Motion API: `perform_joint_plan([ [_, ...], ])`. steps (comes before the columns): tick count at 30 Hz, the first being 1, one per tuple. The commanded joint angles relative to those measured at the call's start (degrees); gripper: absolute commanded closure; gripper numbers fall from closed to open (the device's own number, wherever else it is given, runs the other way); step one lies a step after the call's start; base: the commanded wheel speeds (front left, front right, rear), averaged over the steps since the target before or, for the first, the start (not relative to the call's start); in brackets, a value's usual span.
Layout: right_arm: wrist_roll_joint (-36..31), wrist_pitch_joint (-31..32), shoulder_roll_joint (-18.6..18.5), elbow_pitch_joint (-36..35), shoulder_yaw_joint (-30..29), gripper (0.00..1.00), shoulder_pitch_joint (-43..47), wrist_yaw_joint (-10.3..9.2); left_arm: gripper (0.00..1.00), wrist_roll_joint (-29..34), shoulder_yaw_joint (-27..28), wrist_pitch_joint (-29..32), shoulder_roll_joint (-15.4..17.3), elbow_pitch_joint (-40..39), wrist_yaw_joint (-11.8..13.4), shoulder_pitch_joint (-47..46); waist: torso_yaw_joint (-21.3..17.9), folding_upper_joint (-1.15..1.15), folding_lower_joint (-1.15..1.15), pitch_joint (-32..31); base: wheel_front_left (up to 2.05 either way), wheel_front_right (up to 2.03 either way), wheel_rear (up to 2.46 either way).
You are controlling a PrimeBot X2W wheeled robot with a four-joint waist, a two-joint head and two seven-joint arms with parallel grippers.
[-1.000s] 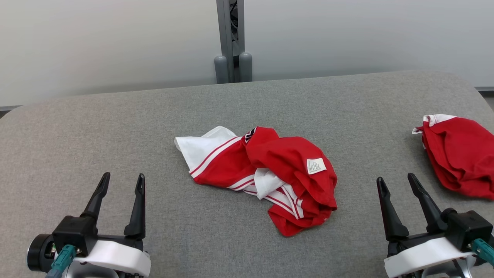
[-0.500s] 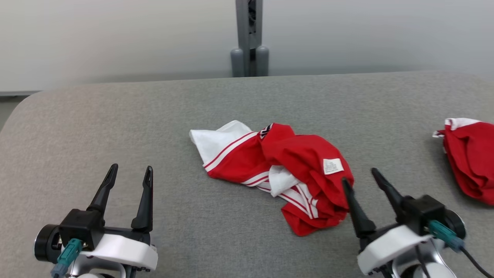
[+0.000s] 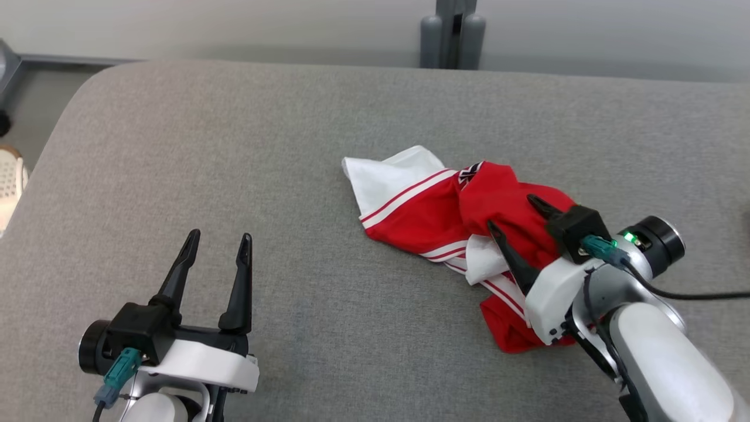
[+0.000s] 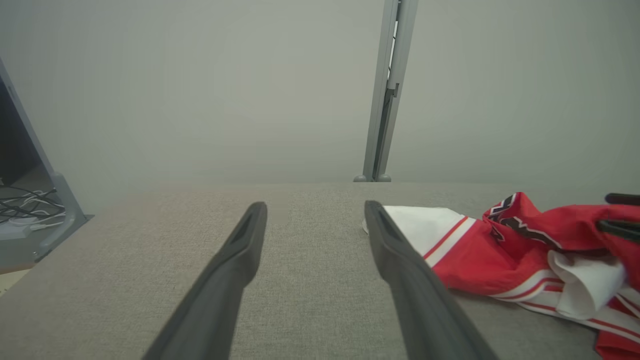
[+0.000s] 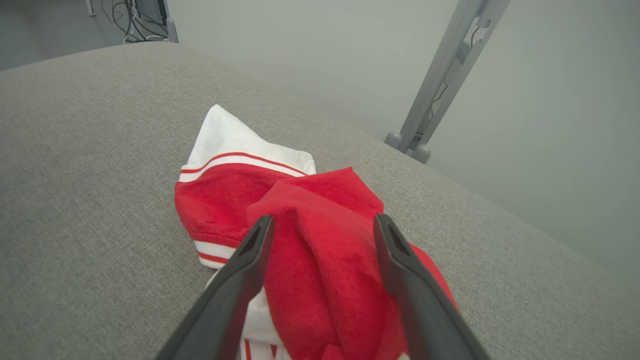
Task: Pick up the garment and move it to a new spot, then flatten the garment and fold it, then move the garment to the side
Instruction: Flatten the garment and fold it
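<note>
Your table (image 3: pixel 234 146) is one grey fabric-covered top with rounded corners. Pale wall behind, grey post (image 3: pixel 451 29) standing at the far edge

The garment (image 3: pixel 422 217) lies crumpled on the table, right of centre in the head view. It's a red heap with a white panel and red-white stripes. The white panel points far-left, the red bulk sits to the right and near side

Your right arm (image 3: pixel 644 351) comes in from the lower right, angled up-left across the garment's near-right end, hiding part of it

Your right gripper (image 3: pixel 511 211) has its fingers spread wide, not pinching anything. It's over the red heap. In the right wrist view a raised red fold sits between the two fingers and fills most of the gap. You can't tell from these views whether the fingers touch the cloth

Your left gripper (image 3: pixel 220 235) is spread too, only bare table between its fingers. It's low left in the head view, well apart from the garment. In the left wrist view the white corner shows just right of its right-hand finger, and the other gripper's fingertips show at the right edge over the red cloth

Small stuff: black-and-white trim patch (image 3: pixel 470 173) on top of the red fold, green light (image 3: pixel 630 237) lit on the right wrist, cables (image 4: pixel 25 205) on the floor off the table's left end
</note>
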Motion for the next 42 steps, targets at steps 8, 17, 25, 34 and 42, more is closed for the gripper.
perform_joint_plan([
  [8, 1.31, 0.43, -0.43, 3.86, -0.62, 1.00, -3.17, -0.01, 0.00, -0.08, 0.14, -1.92, 0.03, 2.76, -1.24, -3.23, 0.41, 0.00, 0.00, 3.35, 0.00, 0.00, 0.00],
  [17, 6.79, -5.75, 4.24, 0.53, -16.07, 1.00, 2.64, -0.01, 0.00, 0.39, 0.64, -2.69, 0.94, 3.64, -1.86, -5.04, -3.58, 0.00, 0.00, 4.41, 0.00, 0.00, 0.00],
  [25, 10.69, -12.72, 5.31, 4.73, -23.73, 0.77, 2.50, 0.00, 0.00, 0.45, 0.74, -2.38, 2.19, 3.38, -1.98, -6.23, -6.45, 0.00, 0.00, 6.21, 0.00, 0.00, 0.00],
  [34, 12.57, -23.00, 5.60, 14.44, -28.06, 0.00, -1.84, 0.00, 0.00, 0.27, 0.63, -2.08, 2.86, 3.49, -1.77, -6.72, -7.95, 0.00, 0.00, 6.13, 0.00, 0.00, 0.00],
  [42, 9.59, -25.50, 6.35, 5.65, -29.24, 0.00, 3.02, 0.00, 0.00, -0.09, 1.04, -1.88, 3.57, 3.54, -0.77, -4.44, -9.25, 0.00, 0.00, 3.45, 0.00, 0.00, 0.00],
])
